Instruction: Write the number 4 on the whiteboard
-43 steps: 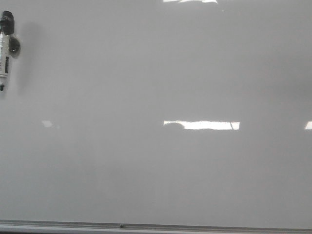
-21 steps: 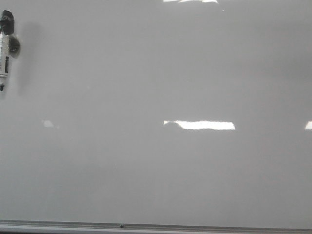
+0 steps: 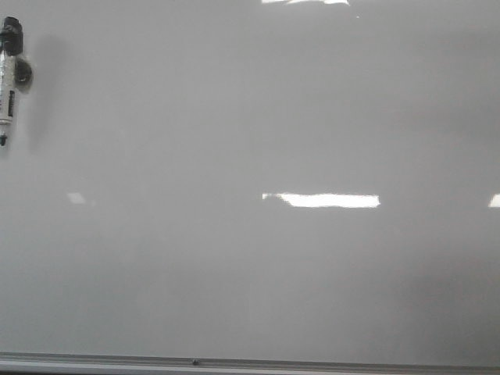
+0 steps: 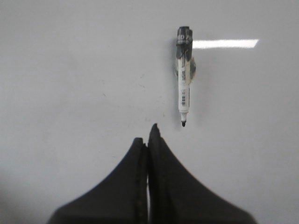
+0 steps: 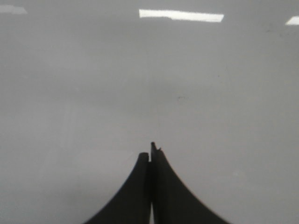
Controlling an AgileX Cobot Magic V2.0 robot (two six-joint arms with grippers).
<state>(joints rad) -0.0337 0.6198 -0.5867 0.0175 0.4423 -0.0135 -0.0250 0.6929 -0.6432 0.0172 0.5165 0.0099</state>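
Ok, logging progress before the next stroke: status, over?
Left gripper shut, empty. Right gripper shut, empty. Whiteboard blank, no 4 drawn. Marker stuck to the board's upper left, not picked up. Nothing in the way.

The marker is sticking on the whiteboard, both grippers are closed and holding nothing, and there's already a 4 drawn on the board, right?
Not quite: no 4 is drawn yet. The front view shows the whiteboard blank, with only light reflections. The rest holds: the marker sticks on the board, and the left gripper and right gripper are shut and empty.
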